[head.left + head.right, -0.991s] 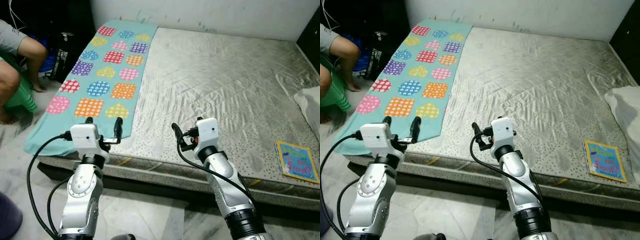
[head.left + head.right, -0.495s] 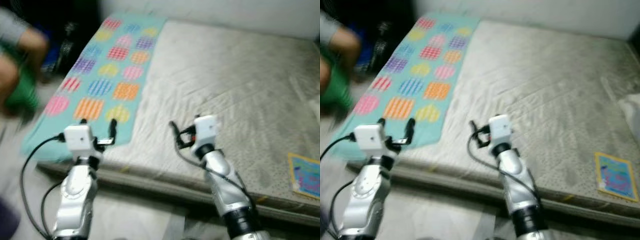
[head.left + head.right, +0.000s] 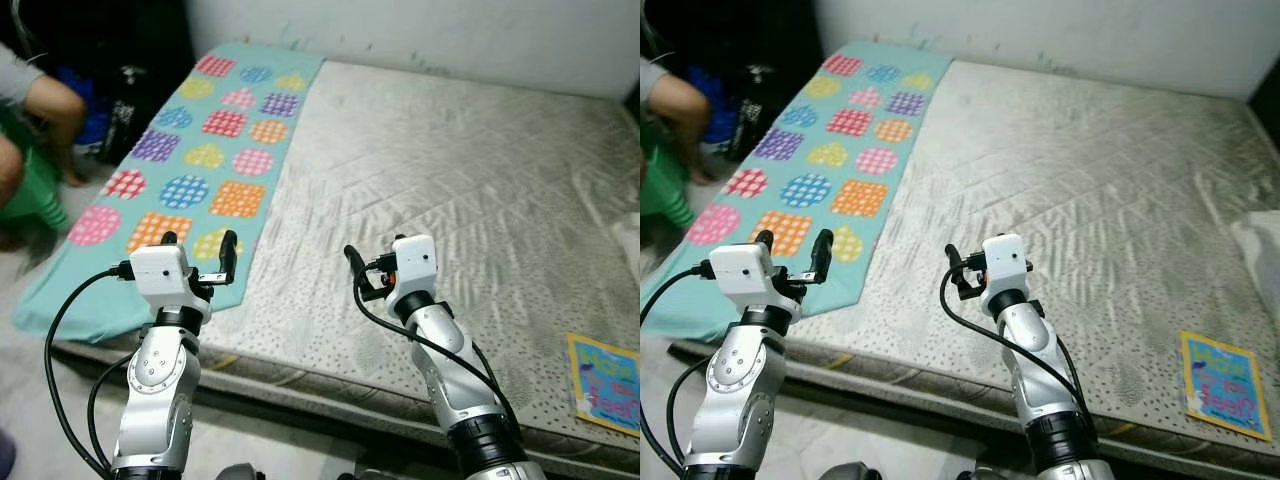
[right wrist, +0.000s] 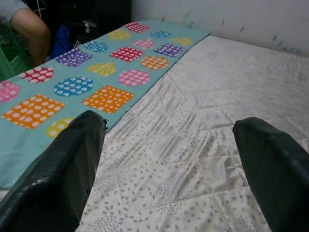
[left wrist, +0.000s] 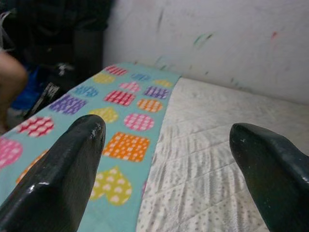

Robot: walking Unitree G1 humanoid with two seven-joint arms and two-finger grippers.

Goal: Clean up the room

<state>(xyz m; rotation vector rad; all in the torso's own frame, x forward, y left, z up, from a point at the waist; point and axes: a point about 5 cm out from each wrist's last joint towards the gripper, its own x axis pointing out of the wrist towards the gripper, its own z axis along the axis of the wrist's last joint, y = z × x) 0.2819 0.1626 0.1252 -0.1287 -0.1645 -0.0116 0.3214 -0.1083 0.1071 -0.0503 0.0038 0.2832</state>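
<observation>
A teal blanket (image 3: 205, 150) printed with coloured hearts, squares and circles lies flat along the left side of a bare grey mattress (image 3: 450, 160). Its near end drapes over the mattress's front-left corner. My left gripper (image 3: 198, 242) hovers open over that near end, nothing between its fingers (image 5: 63, 174). My right gripper (image 4: 169, 125) is open too, held above the bare mattress just right of the blanket's edge (image 4: 140, 99). A thin colourful book (image 3: 603, 397) lies flat near the mattress's front right corner.
A person (image 3: 30, 95) sits by something green (image 3: 35, 190) on the floor left of the bed, close to the blanket's side. Dark bags (image 3: 125, 95) stand behind them. A white cloth (image 3: 1262, 240) lies at the mattress's right edge. A wall runs along the bed's far side.
The whole picture has shifted, with blur half a second ago: the bed's front edge sits lower in view and the book nearer the corner. Both arms hold the same pose, grippers still open.
</observation>
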